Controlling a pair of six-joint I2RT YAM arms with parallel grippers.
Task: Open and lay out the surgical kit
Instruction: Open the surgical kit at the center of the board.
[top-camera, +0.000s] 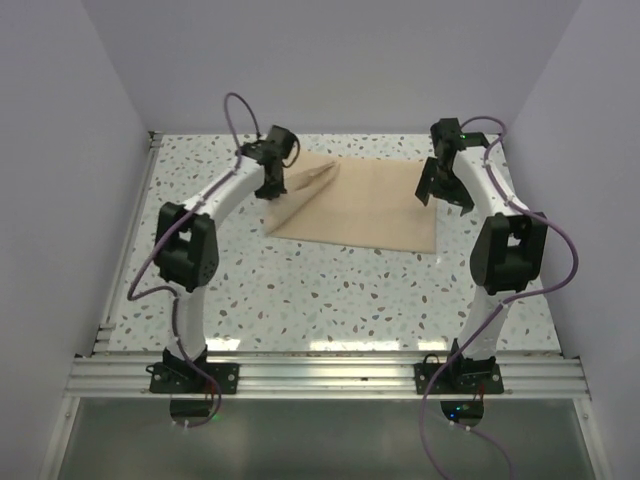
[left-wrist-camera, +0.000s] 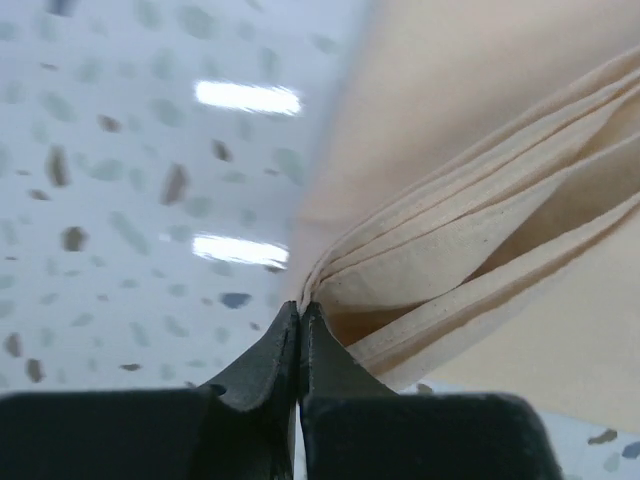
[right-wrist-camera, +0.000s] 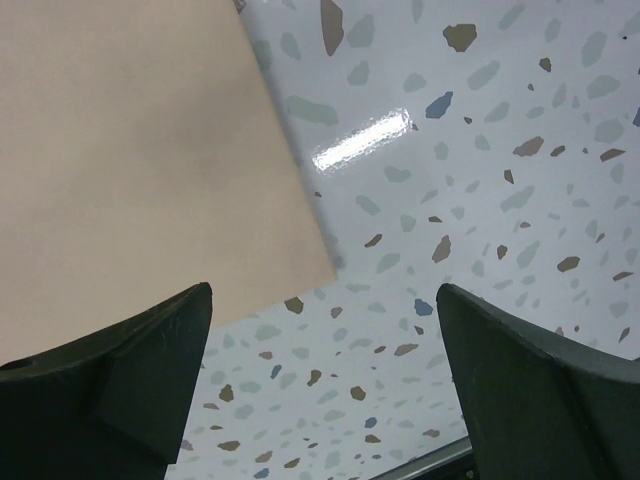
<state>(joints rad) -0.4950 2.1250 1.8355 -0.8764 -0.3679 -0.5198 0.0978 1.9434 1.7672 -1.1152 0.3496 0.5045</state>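
Speckled tabletop (top-camera: 300, 295) carries the tan cloth wrap (top-camera: 365, 205), whose folded edge my left gripper (left-wrist-camera: 300, 308) pinches while my right gripper (right-wrist-camera: 325, 292) hangs wide apart.

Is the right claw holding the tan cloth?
No, the right gripper hangs wide open and empty, with the tan cloth lying flat on the table below it.

Tan cloth wrap (top-camera: 360, 205) on speckled table (top-camera: 300, 290)

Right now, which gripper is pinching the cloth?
The left gripper: shut on gathered folds of the cloth at its left edge. The right gripper hangs open near the right corner, holding nothing.
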